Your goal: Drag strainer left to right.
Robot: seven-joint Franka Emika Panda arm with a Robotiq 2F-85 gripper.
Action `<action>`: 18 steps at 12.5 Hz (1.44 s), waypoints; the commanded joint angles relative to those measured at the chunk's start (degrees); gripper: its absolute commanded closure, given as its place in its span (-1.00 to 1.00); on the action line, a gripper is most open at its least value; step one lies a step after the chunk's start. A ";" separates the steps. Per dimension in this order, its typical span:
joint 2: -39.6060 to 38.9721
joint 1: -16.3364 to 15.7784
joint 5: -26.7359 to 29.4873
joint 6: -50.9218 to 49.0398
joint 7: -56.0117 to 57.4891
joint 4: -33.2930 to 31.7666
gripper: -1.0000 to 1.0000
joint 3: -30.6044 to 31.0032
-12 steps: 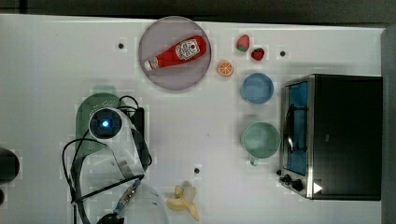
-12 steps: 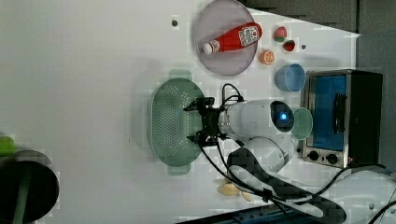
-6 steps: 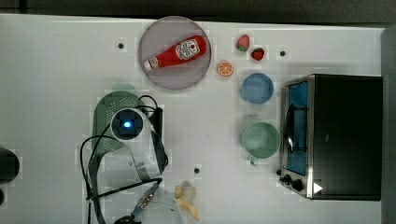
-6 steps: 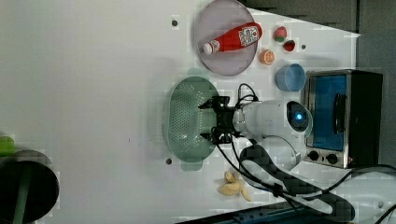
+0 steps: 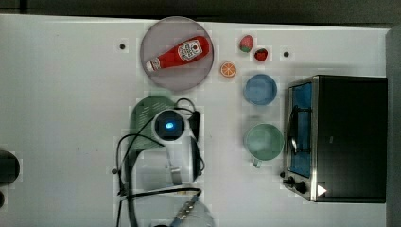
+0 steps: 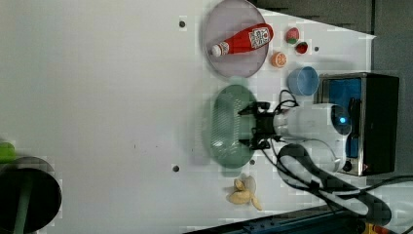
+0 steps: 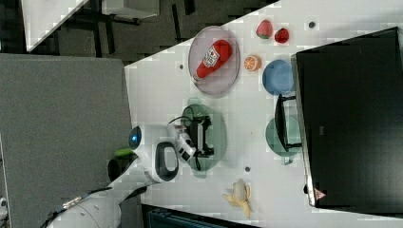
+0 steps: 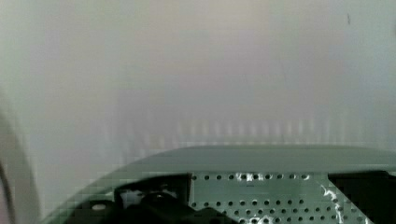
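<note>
Red plastic ketchup bottle (image 5: 178, 54) has a white label, print unreadable; it lies on a round grey plate (image 5: 194, 78). Pale mint-green oblong plastic strainer (image 6: 226, 126), rounded ends, bottom full of small holes, sits mid-table just below the plate in the left view, left of the round blue bowl (image 5: 260, 89) and green handled cup (image 5: 263, 141) in the top view. Black gripper (image 6: 253, 125) reaches over its rim; whether the fingers pinch it I cannot tell.

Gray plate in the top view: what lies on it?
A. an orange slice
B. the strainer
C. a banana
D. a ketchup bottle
D: a red ketchup bottle lies across the gray plate; the orange slice sits beside it on the table.
</note>
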State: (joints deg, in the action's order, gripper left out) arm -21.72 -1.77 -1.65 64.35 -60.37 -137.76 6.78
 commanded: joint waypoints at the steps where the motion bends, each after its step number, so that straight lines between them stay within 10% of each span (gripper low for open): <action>1: 0.36 1.03 -0.88 0.01 7.31 0.92 -1.00 -1.82; 18: 0.37 1.08 -1.14 1.18 23.24 0.86 -1.00 -16.70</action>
State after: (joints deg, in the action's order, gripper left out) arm -22.31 -1.60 -1.87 64.74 -39.78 -136.86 -9.92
